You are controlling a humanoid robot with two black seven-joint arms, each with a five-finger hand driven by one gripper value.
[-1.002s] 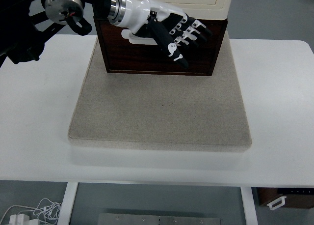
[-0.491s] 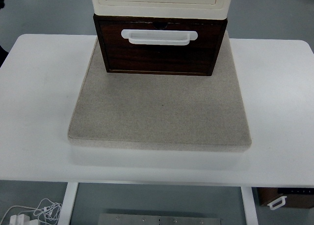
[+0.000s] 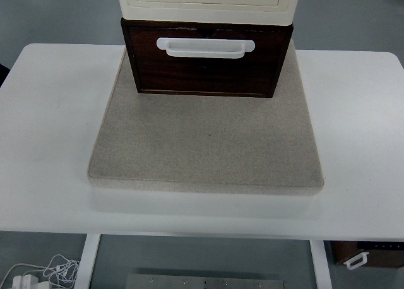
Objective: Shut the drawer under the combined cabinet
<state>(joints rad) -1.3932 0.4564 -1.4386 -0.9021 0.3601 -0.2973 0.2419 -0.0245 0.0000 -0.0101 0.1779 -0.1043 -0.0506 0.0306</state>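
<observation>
A dark brown wooden drawer (image 3: pixel 208 65) with a white bar handle (image 3: pixel 205 47) sits under the cream cabinet (image 3: pixel 208 2) at the top centre. Its front stands roughly flush with the cabinet body above it, projecting only slightly. Neither of my hands shows anywhere in the top view.
The cabinet stands on a grey stone-like slab (image 3: pixel 205 144) lying on a white table (image 3: pixel 50 144). Below the table's near edge, cables (image 3: pixel 44 270) lie on the floor at the lower left.
One second ago my left hand lay against the drawer front with its fingers spread. It then withdrew out of the picture to the left. The drawer looks unmoved since half a second ago.
</observation>
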